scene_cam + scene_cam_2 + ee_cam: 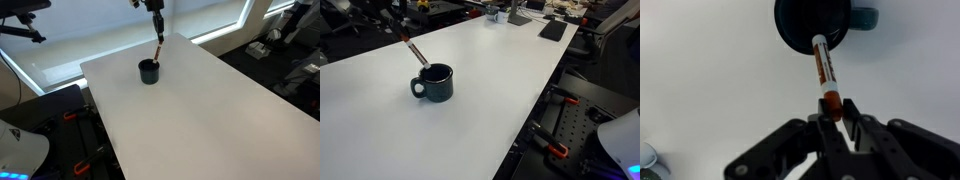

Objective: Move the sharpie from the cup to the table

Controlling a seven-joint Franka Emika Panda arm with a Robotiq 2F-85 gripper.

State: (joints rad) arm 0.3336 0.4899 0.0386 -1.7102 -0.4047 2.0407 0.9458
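Note:
The gripper (pixel 832 116) is shut on the upper end of the sharpie (pixel 824 72), a thin reddish-brown marker with a pale band. It holds the sharpie lifted above the dark cup (pixel 812 25), which stands on the white table (pixel 710 90). In both exterior views the sharpie (pixel 156 51) (pixel 417 53) hangs tilted over the cup (pixel 149 71) (pixel 435 83), its lower tip at the cup's mouth. The gripper (pixel 157 20) shows at the top edge in an exterior view. The cup has a handle.
The table (pixel 200 110) (pixel 490 90) has its edges near dark floor, chairs and equipment. A black flat object (pixel 553 30) and small items lie at the table's far end. A pale round thing (pixel 646 158) shows at the lower left of the wrist view.

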